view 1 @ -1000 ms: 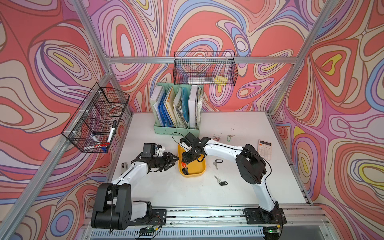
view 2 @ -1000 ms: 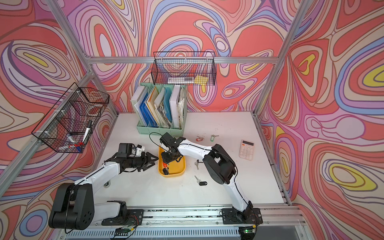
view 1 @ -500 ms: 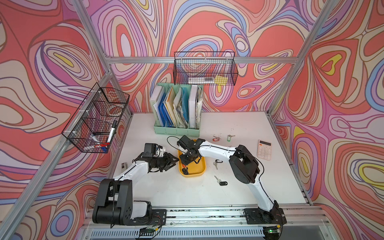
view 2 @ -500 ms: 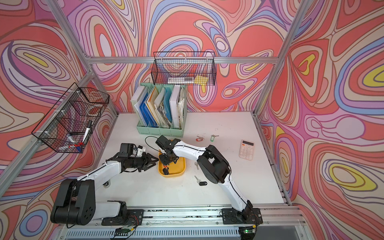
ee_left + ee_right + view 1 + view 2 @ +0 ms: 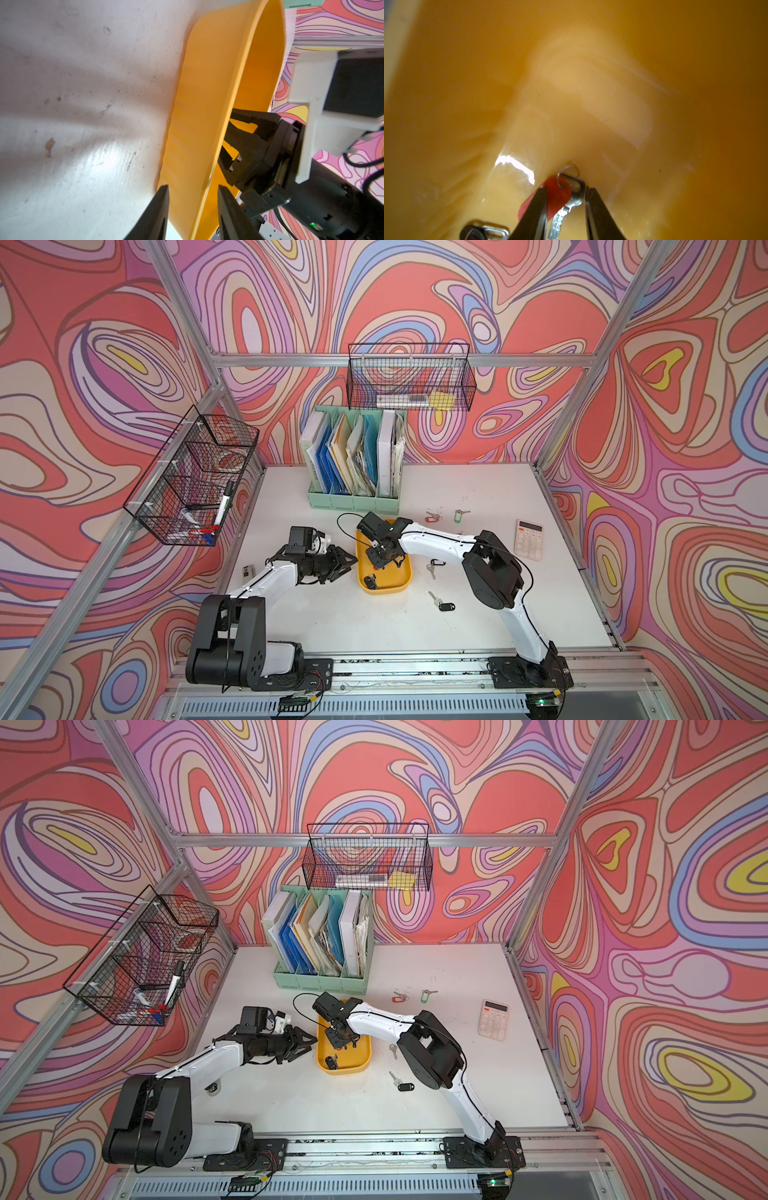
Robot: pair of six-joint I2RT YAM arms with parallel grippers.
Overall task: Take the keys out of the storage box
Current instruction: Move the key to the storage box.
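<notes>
My right claw (image 5: 566,187) is part open around a red-tagged key (image 5: 560,195) in the storage box (image 5: 386,590); left claw (image 5: 192,186) straddles its wall (steadying it, I guess), grip unclear.

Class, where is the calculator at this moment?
In both top views the calculator lies flat on the white table near its right edge, with the green-tagged key to its left.

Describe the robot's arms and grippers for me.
The left arm and right arm have smooth white links joined by bulky black joint housings. A thin black cable loops by the right wrist. The left gripper and right gripper are black, each with two tapered, pointed fingers.
</notes>
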